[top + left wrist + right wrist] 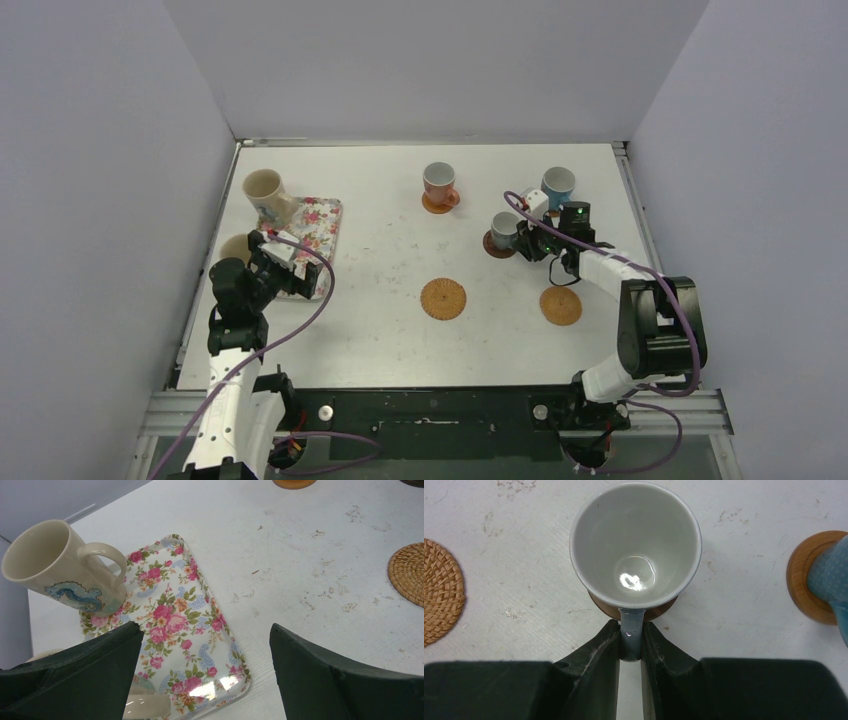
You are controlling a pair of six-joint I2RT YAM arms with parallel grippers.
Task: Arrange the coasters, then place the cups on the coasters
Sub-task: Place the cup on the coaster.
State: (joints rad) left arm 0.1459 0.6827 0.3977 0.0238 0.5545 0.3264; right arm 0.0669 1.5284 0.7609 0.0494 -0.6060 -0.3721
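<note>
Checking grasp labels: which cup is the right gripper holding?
The small grey cup, its handle pinched by the right gripper, over the dark brown coaster. The pink cup and blue cup stand untouched.

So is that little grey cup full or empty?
Empty: the right wrist view looks straight into the grey cup and shows its bare, shiny bottom.

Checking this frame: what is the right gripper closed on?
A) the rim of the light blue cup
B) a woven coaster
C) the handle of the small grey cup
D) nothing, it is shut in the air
C: the right wrist view shows the right gripper pinching the handle of the small grey cup, which stands on the dark brown coaster.
</note>
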